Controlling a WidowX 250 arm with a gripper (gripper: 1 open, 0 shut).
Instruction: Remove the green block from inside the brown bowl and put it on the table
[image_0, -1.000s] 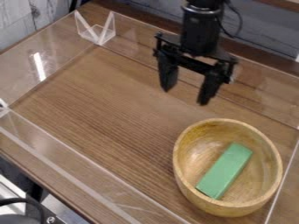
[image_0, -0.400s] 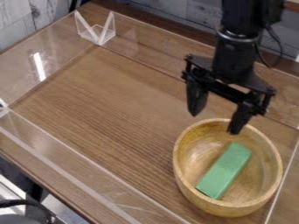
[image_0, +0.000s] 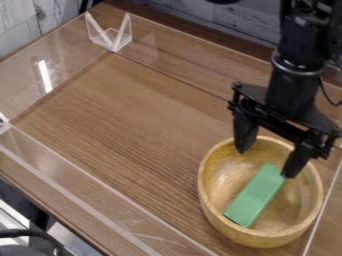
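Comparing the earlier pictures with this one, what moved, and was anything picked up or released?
The gripper moved right and toward the camera, from over bare table to above the far rim of the brown bowl, its open fingers now hanging over the bowl. Nothing was taken hold of or let go. The green block lies in the bowl as before, and the bowl has not shifted on the table.

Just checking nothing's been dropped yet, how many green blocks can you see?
1. The green block lies inside the bowl, at the table's near right, under the open gripper. None seems hidden.
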